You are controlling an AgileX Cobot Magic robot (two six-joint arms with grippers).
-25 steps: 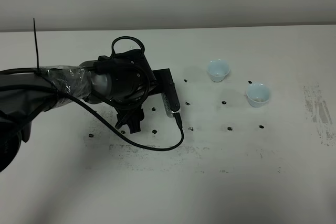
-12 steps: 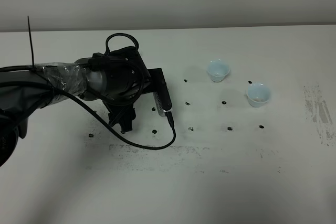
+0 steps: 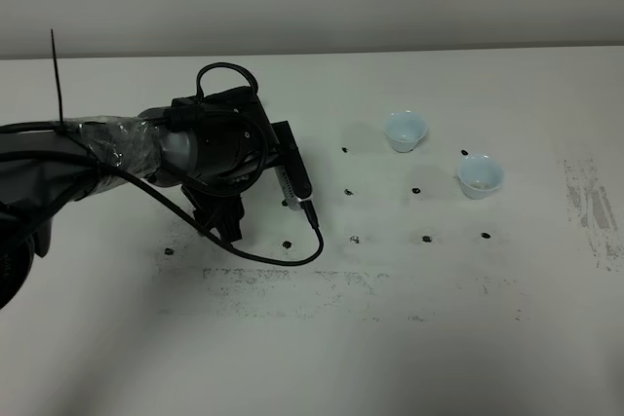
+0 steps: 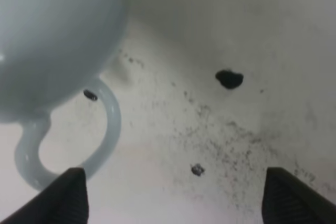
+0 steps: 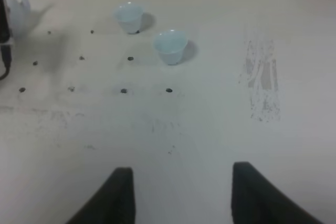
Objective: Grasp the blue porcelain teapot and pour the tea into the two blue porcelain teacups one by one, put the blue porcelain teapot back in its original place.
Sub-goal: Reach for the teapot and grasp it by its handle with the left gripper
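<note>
The blue porcelain teapot [image 4: 52, 35] fills one corner of the left wrist view, its loop handle [image 4: 107, 129] just ahead of one fingertip [image 4: 71, 195]. My left gripper [image 4: 181, 198] is open and empty, close above the table beside the handle. In the high view my left arm [image 3: 210, 148] hides the teapot. The right wrist view shows part of the teapot [image 5: 18, 11] at the far edge. The two blue porcelain teacups [image 3: 405, 131] [image 3: 480, 176] stand upright to the right, also seen in the right wrist view [image 5: 128, 17] [image 5: 170, 45]. My right gripper [image 5: 184, 198] is open and empty, well short of the cups.
Small black dots [image 3: 425, 238] mark the white table in rows. A black cable [image 3: 283, 258] loops from the left arm over the table. A grey scuffed patch [image 3: 590, 207] lies at the right edge.
My left arm has shifted a little to the left and back, its wrist turning slightly. The cups have not moved.
</note>
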